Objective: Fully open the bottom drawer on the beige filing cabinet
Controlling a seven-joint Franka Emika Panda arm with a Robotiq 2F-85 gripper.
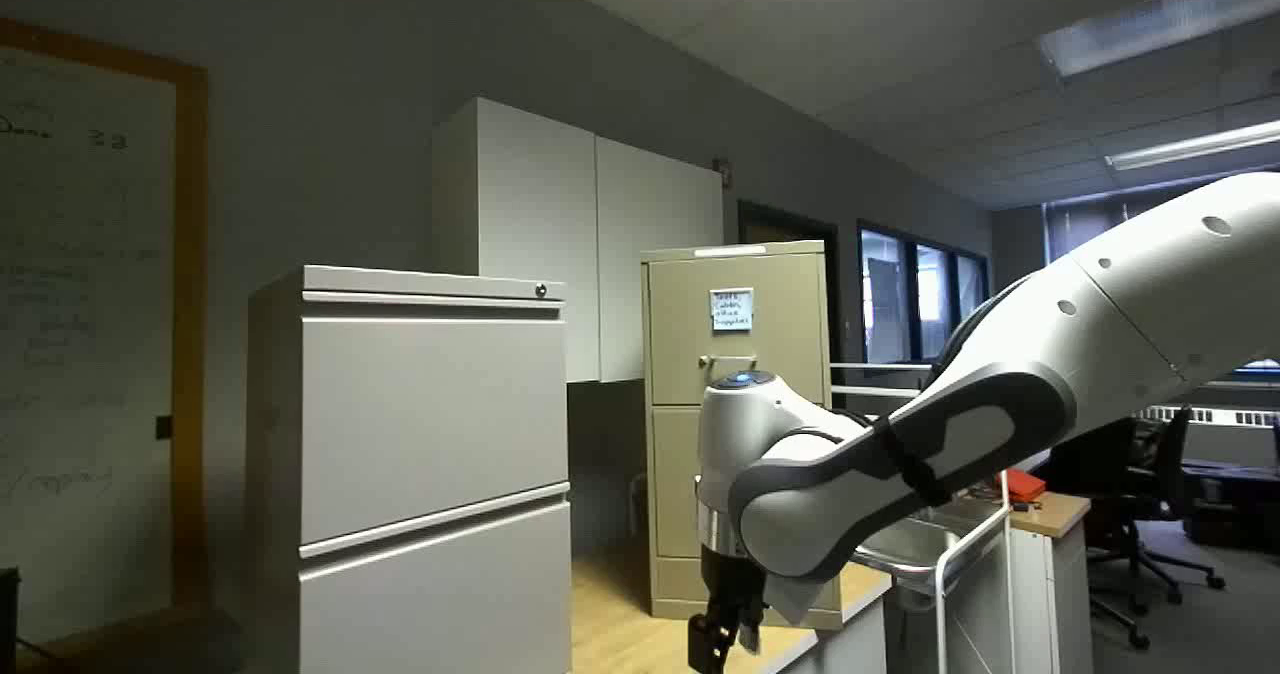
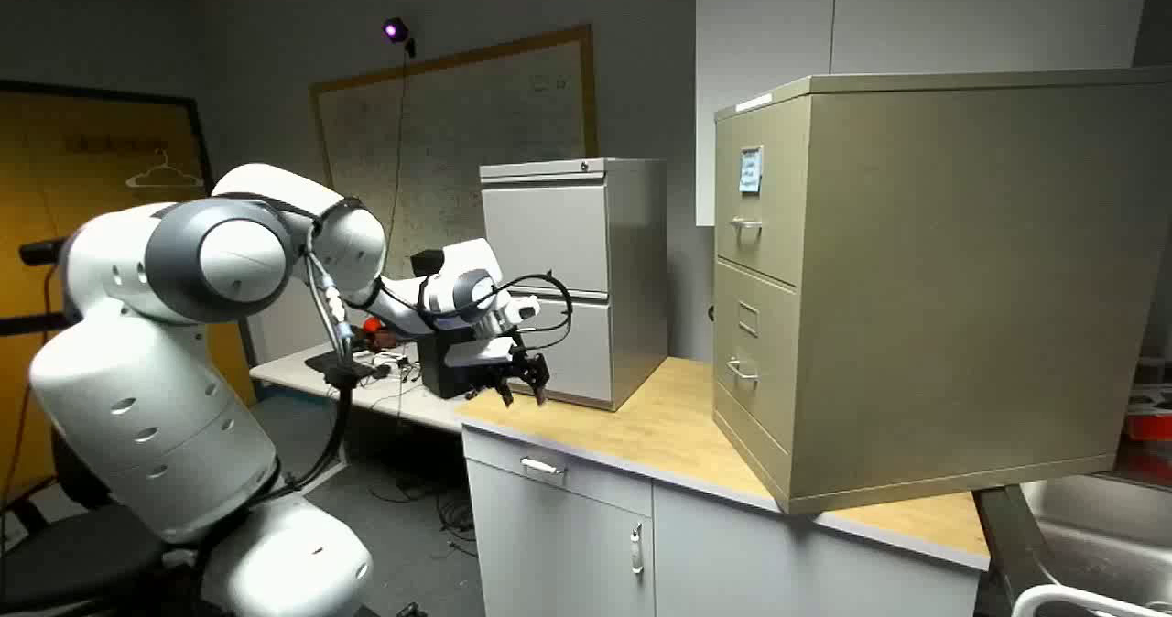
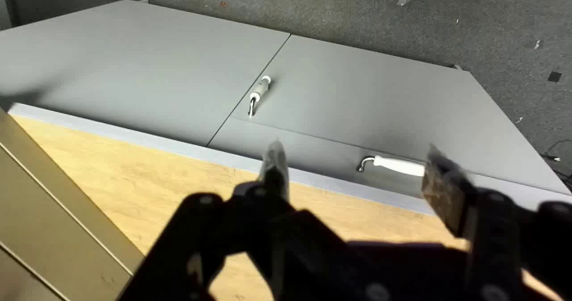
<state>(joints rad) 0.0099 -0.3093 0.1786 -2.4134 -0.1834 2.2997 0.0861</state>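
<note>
Since the bottom drawer (image 2: 771, 350) is shut, approach seems the step; the jaws, apart, should next reach that drawer's handle (image 2: 743, 373).

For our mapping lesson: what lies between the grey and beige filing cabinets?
Both exterior views show wooden countertop between the grey filing cabinet and beige filing cabinet.

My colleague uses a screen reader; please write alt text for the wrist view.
An open gripper, holding nothing, is in the foreground, with a wooden counter behind it. Part of the beige cabinet shows at lower left; past the counter, grey cupboard fronts carry two pale handles, with dark floor beyond.
</note>
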